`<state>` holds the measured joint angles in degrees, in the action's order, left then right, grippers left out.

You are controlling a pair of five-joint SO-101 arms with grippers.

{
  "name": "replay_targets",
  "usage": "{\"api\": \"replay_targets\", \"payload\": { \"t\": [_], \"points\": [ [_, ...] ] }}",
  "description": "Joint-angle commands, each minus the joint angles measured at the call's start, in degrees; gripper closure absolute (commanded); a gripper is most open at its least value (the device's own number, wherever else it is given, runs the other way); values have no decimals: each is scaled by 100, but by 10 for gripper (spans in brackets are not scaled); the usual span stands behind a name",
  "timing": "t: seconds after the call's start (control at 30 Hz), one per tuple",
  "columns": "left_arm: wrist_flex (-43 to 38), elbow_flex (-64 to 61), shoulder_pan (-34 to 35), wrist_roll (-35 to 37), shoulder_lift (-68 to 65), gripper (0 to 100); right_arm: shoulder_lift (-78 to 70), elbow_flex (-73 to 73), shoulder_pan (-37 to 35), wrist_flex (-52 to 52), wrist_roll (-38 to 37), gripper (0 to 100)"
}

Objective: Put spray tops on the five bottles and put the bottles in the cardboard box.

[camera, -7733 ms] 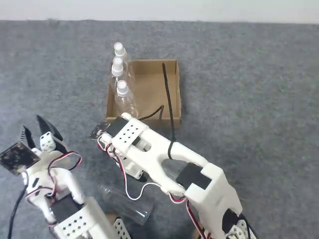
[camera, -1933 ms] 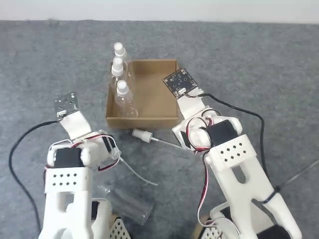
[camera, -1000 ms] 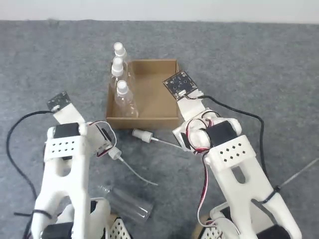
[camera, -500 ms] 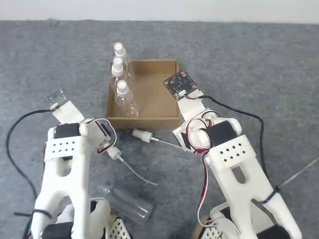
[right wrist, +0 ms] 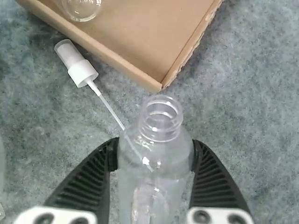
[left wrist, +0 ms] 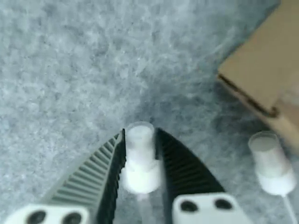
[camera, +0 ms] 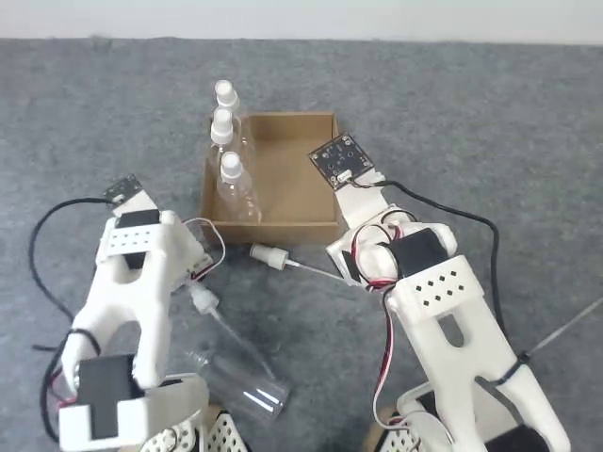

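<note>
Bottles (camera: 224,132), three capped, stand at the cardboard box's (camera: 292,188) 9 o'clock side. Left gripper (left wrist: 139,136) clamps a white plastic top (left wrist: 139,163); right gripper (right wrist: 154,145) clamps an open, clear bottle (right wrist: 158,135) at the box's 5 o'clock. Next, likely: feed the thin tube (left wrist: 144,205) into that threaded neck (right wrist: 161,114), then twist.

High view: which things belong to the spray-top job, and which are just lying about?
Job:
cardboard box
three capped bottles in it
open bottle in the right gripper
spray top in the left gripper
loose spray top beside the box
uncapped bottle lying by the left arm's base

Lying about:
grey mat
</note>
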<state>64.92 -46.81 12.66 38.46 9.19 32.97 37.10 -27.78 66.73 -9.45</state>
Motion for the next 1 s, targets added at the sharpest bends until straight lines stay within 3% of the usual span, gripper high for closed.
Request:
{"api": "replay_targets", "payload": {
  "t": [0.0,0.13,0.6,0.83,0.97],
  "points": [
    [-387,268,-114,62,-149,974,268,-62,75,-84,9,909],
    [-721,110,-141,229,-554,973,268,-62,75,-84,0,909],
    [-651,242,-97,264,-633,971,268,-62,75,-84,0,909],
    [1002,1341,-9,255,-633,772,277,-62,75,-84,-9,909],
    [1415,1543,-97,229,-633,791,277,-62,75,-84,-9,909]
  ]
}}
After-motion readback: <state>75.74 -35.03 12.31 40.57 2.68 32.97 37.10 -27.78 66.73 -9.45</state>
